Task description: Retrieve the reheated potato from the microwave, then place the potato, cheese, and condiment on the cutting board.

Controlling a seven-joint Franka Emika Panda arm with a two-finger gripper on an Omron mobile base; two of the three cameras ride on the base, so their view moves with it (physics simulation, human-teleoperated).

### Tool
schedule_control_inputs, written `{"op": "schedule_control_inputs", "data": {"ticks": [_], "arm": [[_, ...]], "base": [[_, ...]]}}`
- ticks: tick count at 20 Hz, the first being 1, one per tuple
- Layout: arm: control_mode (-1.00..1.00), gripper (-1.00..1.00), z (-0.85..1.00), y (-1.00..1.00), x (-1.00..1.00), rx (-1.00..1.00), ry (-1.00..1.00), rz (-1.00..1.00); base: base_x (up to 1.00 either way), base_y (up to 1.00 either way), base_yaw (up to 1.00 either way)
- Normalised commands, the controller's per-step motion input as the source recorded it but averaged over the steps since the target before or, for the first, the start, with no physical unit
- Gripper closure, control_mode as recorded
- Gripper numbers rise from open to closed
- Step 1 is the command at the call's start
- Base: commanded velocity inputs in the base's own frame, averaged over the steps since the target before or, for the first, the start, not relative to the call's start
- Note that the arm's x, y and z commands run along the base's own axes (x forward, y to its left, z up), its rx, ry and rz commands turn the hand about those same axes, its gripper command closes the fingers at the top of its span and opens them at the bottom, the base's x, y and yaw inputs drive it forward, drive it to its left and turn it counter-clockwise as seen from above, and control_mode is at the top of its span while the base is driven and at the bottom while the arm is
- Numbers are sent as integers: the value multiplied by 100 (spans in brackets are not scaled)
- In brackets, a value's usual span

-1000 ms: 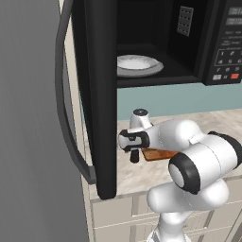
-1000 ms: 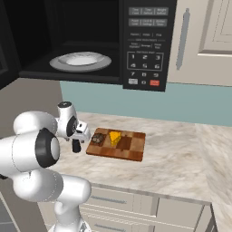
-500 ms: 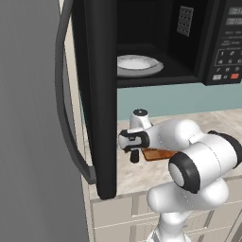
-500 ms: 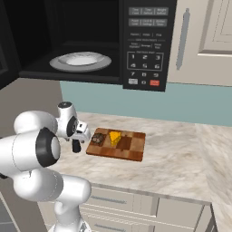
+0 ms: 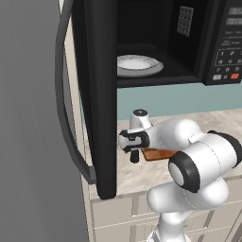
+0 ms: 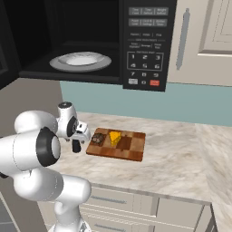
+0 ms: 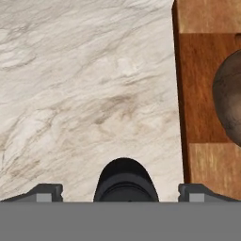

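Scarcely changed from a second ago: arm, board and microwave sit where they sat, and the base views have not shifted.

Gripper (image 7: 120,188): low over the marble bench (image 7: 84,94), jaws spread wide with one tip at each side of the condiment (image 7: 124,181), not pressed on it in the hand view. From the right base view the gripper (image 6: 77,144) hangs just left of the board with the condiment (image 6: 76,146) under it.

Condiment: small black shaker, rounded top, upright on the bench, just off the board's left edge.

Cutting board (image 6: 131,152): checkered light and dark brown wood, flat on the bench; its left edge runs straight down the hand view (image 7: 197,94). Open marble lies to the left of that edge and to the right of the board.

Potato (image 6: 97,137): grey-brown lump on the board's left end, cut off at the right of the hand view (image 7: 228,101).

Cheese (image 6: 115,137): yellow-orange wedge on the board, just right of the potato.

Microwave (image 6: 147,45): door (image 5: 101,94) swung wide, its lower edge well above the gripper (image 5: 134,152); white plate (image 6: 80,61) inside.
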Motion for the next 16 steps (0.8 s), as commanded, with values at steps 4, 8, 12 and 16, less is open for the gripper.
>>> {"op": "schedule_control_inputs", "data": {"ticks": [4,8,12,16], "arm": [[-100,100,-3,0,2,0,3,0],[-100,100,-6,0,0,0,2,0],[-100,100,-1,-1,0,0,0,0],[-100,100,1,-5,0,0,0,0]], "base": [[0,0,0],[0,0,0],[0,0,0],[0,0,0]]}}
